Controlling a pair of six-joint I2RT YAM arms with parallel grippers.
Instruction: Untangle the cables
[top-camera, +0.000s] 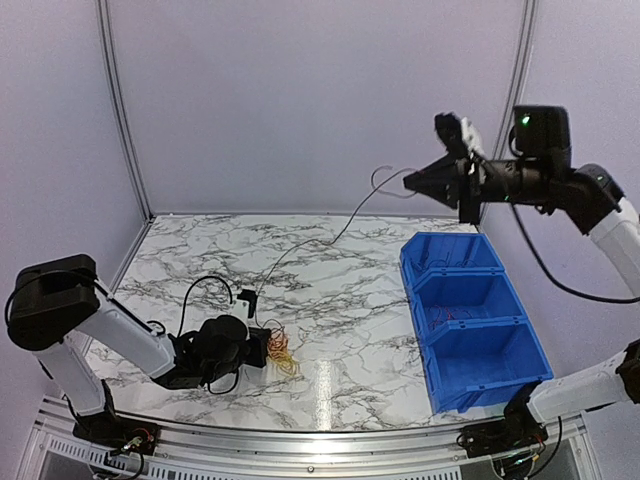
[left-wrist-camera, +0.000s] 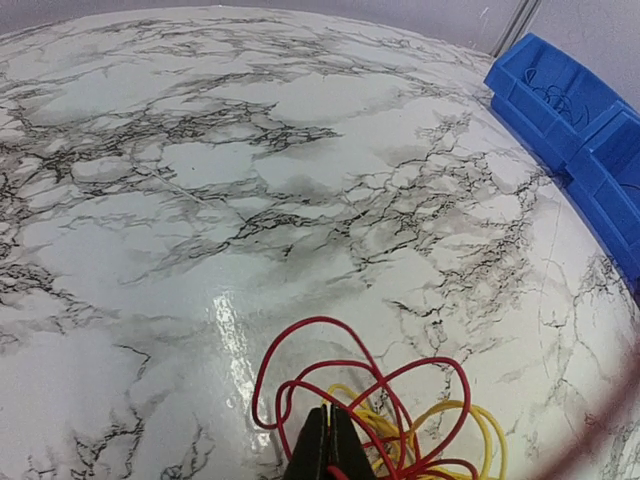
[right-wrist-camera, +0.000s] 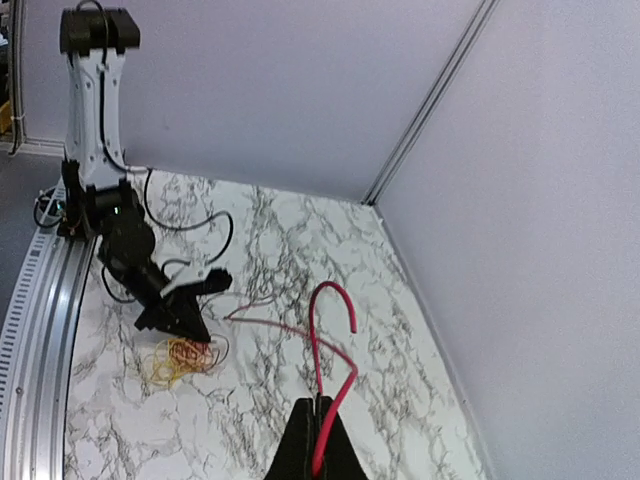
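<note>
count: 2 arms, 2 grippers, 1 loose bundle of cables, 1 wire drawn out of it, 3 blue bins. left arm lies low over the near-left of the table; left gripper has its fingers pressed together on a red loop at the edge of the bundle. the left wrist view shows this up close, with red and yellow loops crossing each other just past the fingertips; the number of separate strands cannot be told. right arm is raised high over the far-right; right gripper is pinched tight on the lifted wire, which runs down in 1 long slack line toward the bundle, with its short free end curling past the fingers. that wire reads red in the right wrist view and dark in the top view. the 3 blue bins stand in 1 row along the right side, touching each other; a few thin strands lie in the middle one, colour too faint to tell. table: white marble pattern with grey veins, 1 bright glare streak near the front, 1 metal rail along the near edge. room: plain pale walls around the table, 2 metal posts at the back corners
</note>
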